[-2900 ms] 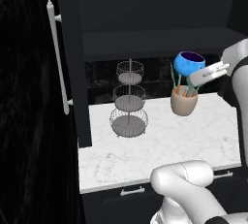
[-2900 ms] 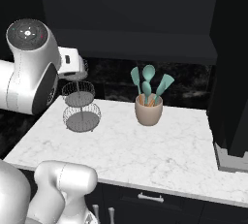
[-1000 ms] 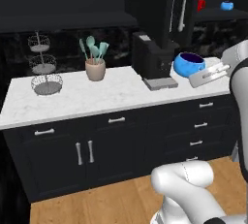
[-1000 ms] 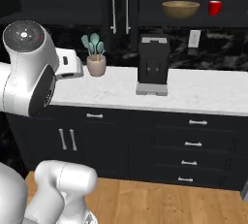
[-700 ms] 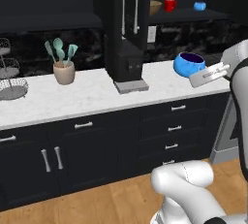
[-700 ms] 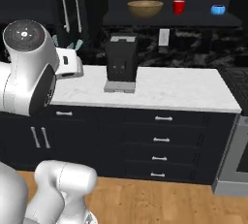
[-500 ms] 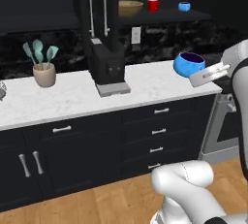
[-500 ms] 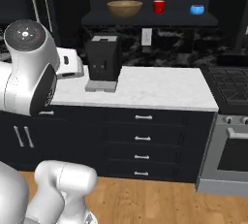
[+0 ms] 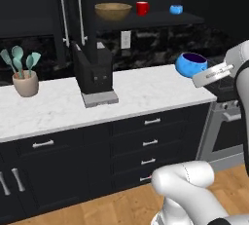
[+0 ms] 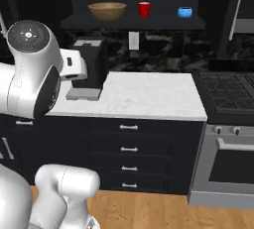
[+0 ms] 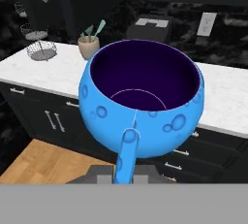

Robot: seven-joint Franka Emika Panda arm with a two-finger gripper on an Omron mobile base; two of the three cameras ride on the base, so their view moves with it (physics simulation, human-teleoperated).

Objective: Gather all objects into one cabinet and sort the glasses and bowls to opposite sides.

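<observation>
My gripper is shut on the handle of a bright-blue vessel with a dark inside, held upright in the air in front of the counter. In the hand view this blue vessel sits close before the camera, handle pointing down toward the fingers. The black cabinet's open dark shelf carries a wide tan wooden bowl on the left, a red mug in the middle and another small blue vessel on the right. The same bowl, mug and blue vessel appear in the left base view.
A black coffee machine stands on the white marble counter, with a tan utensil pot at the left. Tall cabinet doors with silver bar handles are left of the shelf. A stove adjoins the counter's right end; drawers lie below.
The whole picture has slid left as the base drove right along the counter. The shelf now sits ahead. The blue vessel stays held in the shut gripper.
</observation>
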